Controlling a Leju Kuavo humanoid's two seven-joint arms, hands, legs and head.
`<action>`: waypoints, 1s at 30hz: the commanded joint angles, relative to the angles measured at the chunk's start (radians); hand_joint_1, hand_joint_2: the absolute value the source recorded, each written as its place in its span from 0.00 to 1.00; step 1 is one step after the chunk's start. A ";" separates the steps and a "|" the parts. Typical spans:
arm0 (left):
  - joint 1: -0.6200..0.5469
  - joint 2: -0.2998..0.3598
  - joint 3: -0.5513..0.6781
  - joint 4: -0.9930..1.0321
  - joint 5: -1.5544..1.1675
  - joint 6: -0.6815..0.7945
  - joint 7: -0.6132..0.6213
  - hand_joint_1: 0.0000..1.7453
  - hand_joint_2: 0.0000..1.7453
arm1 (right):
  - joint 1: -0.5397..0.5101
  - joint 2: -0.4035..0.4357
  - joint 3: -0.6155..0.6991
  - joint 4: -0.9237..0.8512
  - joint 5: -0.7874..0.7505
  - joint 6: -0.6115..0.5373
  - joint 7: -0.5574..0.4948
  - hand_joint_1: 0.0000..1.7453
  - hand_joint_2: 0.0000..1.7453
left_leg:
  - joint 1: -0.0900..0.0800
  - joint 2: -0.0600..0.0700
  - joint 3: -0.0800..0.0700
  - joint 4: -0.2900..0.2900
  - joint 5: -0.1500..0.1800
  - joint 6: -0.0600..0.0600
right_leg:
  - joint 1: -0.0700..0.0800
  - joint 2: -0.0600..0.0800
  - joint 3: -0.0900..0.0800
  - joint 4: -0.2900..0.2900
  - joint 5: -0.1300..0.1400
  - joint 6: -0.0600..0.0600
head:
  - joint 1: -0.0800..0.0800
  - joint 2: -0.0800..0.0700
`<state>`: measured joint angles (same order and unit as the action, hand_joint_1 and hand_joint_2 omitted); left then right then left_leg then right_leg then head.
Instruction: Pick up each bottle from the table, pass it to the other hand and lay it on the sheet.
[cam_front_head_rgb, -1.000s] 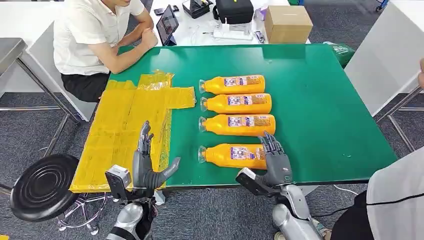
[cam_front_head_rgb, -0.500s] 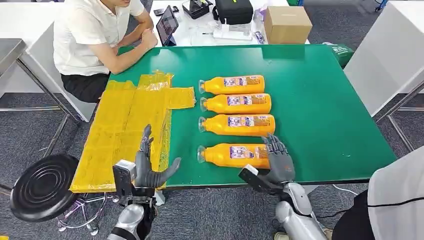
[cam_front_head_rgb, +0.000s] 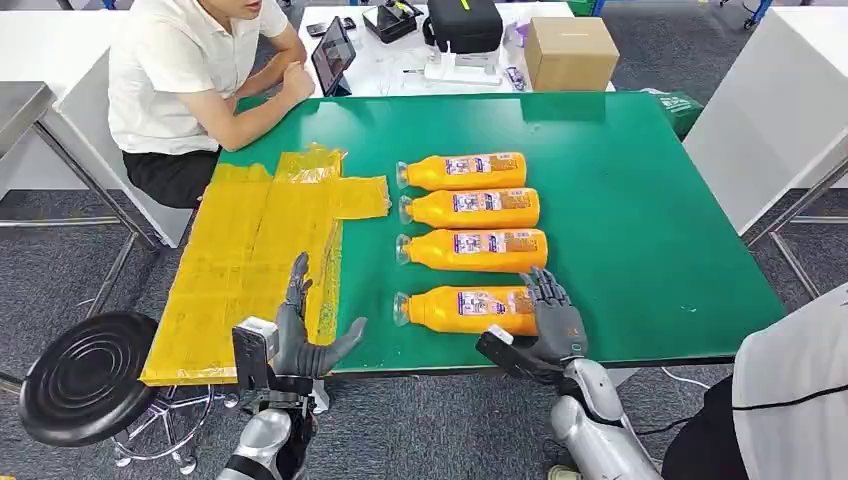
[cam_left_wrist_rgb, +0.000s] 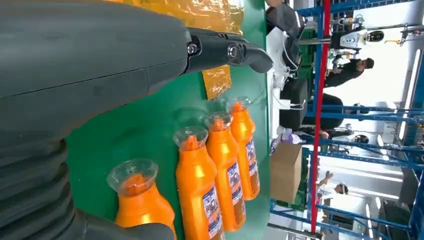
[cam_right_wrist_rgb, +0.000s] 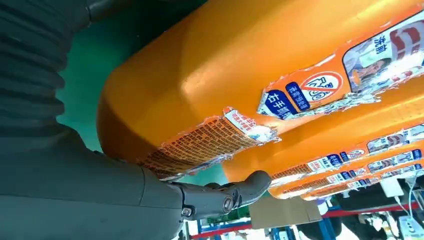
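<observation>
Four orange bottles lie side by side on the green table (cam_front_head_rgb: 640, 200), caps pointing toward the yellow sheet (cam_front_head_rgb: 250, 260). My right hand (cam_front_head_rgb: 555, 322) lies at the base end of the nearest bottle (cam_front_head_rgb: 460, 309), with its fingers stretched over that end. In the right wrist view the bottle (cam_right_wrist_rgb: 240, 65) sits close against the right hand (cam_right_wrist_rgb: 65, 175), and a finger (cam_right_wrist_rgb: 225, 197) reaches out beneath it. My left hand (cam_front_head_rgb: 300, 335) hovers open by the table's front edge, beside the sheet's near corner. The left wrist view looks past the left hand (cam_left_wrist_rgb: 75, 75) at the bottle caps (cam_left_wrist_rgb: 190, 137).
A person in a white shirt (cam_front_head_rgb: 180, 70) sits at the far left corner with an arm on the table. Another person's white sleeve (cam_front_head_rgb: 790, 390) is at the near right. A black stool (cam_front_head_rgb: 85, 375) stands left of the sheet. A cardboard box (cam_front_head_rgb: 570, 50) sits behind the table.
The right hand has edged slightly rightward along the nearest bottle's base end. The left hand has lowered a little. The bottles have stayed in place.
</observation>
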<state>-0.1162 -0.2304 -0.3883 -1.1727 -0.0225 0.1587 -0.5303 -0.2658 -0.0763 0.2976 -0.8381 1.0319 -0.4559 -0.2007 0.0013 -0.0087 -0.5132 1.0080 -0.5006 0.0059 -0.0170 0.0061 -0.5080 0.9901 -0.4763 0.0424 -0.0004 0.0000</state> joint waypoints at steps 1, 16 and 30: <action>-0.039 0.013 -0.026 0.025 0.002 -0.004 0.005 0.00 1.00 | -0.019 -0.014 0.032 0.095 -0.056 0.112 -0.048 1.00 1.00 | 0.001 -0.001 -0.003 0.001 0.001 0.000 | 0.001 -0.001 -0.002 0.000 0.001 -0.001 | 0.000 0.000; -0.042 0.019 -0.046 0.026 0.014 -0.008 -0.008 0.00 1.00 | 0.010 -0.001 0.002 0.086 -0.229 0.151 -0.195 1.00 1.00 | 0.001 0.001 -0.001 0.000 0.002 0.000 | 0.001 0.001 -0.002 -0.001 0.004 -0.003 | 0.000 0.000; 0.003 0.002 -0.017 -0.047 0.135 0.007 -0.054 0.00 1.00 | 0.049 0.067 -0.082 -0.026 -0.391 0.098 -0.295 1.00 1.00 | 0.001 0.003 -0.003 0.000 0.002 -0.001 | 0.002 0.003 -0.004 -0.001 0.004 -0.004 | 0.000 0.000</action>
<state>-0.1184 -0.2339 -0.4112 -1.2051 0.0580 0.1595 -0.5764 -0.2540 -0.0610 0.2708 -0.8366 0.6748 -0.3338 -0.4856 0.0014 -0.0053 -0.5133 1.0081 -0.5001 0.0063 -0.0166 0.0105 -0.5093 0.9899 -0.4736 0.0405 -0.0004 0.0000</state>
